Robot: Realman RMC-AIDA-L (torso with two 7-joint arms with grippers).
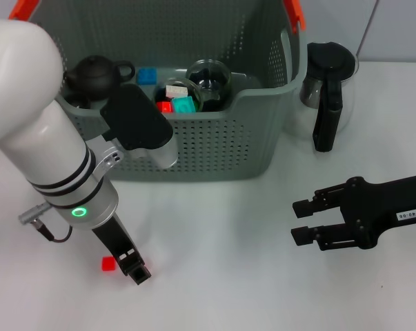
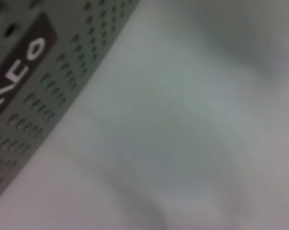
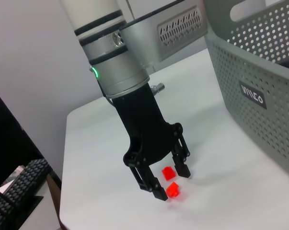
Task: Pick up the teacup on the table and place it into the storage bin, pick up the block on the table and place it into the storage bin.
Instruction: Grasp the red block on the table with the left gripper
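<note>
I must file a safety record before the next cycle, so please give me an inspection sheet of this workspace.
Surface: white table.
Job's things: storage bin holds teapot, glass cup, coloured blocks; two red blocks on table; no teacup seen on table.
Clutter: glass jug right of bin.
Grippers: left gripper open, low at the red blocks; right gripper open, apart.
Cables: short cable at left wrist.
Surroundings: keyboard beyond table.

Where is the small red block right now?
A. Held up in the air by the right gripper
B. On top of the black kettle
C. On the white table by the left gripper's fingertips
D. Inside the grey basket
C: the red block lies on the table, at the fingertips of the open left gripper, outside the storage bin.
</note>
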